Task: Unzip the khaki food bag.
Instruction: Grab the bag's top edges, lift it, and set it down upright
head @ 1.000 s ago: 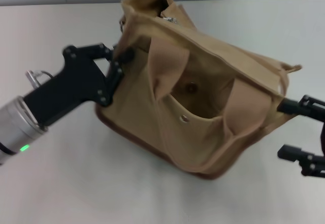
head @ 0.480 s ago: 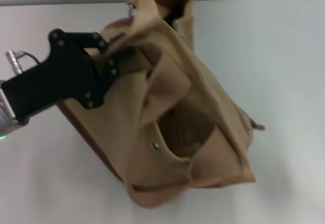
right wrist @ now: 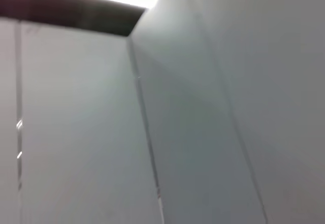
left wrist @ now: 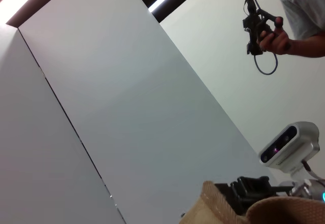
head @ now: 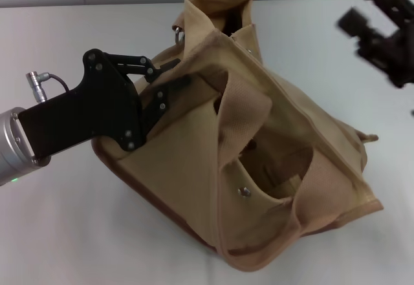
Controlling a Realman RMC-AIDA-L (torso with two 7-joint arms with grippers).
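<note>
Our left pincer [head: 169,81] is clamped on the upper left side panel of the khaki food bag [head: 259,168], which lies slumped on the white bench [head: 65,233]. Our right pincer [head: 372,10] hangs spread wide, well clear beyond the bag's far right. If we pull without pinning the bag, it could slide or fold instead of unzipping. Its long axis runs diagonally, with the gaping mouth pointing away from us.

The food bag [head: 284,136] is tan with brown trim along the bottom. Both grippers are black, left gripper [head: 169,81] and right gripper [head: 372,4]. The table [head: 58,220] is white.
</note>
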